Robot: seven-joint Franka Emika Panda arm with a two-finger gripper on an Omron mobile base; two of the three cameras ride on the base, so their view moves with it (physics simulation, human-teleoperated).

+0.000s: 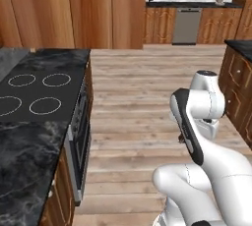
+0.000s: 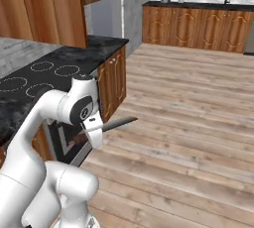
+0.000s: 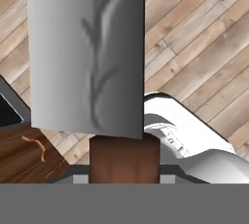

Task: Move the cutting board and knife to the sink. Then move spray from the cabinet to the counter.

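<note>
Claw (image 2: 101, 127) closed on knife (image 3: 87, 57) by its handle, carried over wooden floor (image 1: 142, 102); sink delivery, then spray, judged pending.

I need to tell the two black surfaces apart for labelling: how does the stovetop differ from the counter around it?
The stovetop is flat matte black with pale ring marks; the counter is marbled black with pale veins and no rings. The stovetop is inset, and the counter surrounds it. Both are dark and level.
</note>
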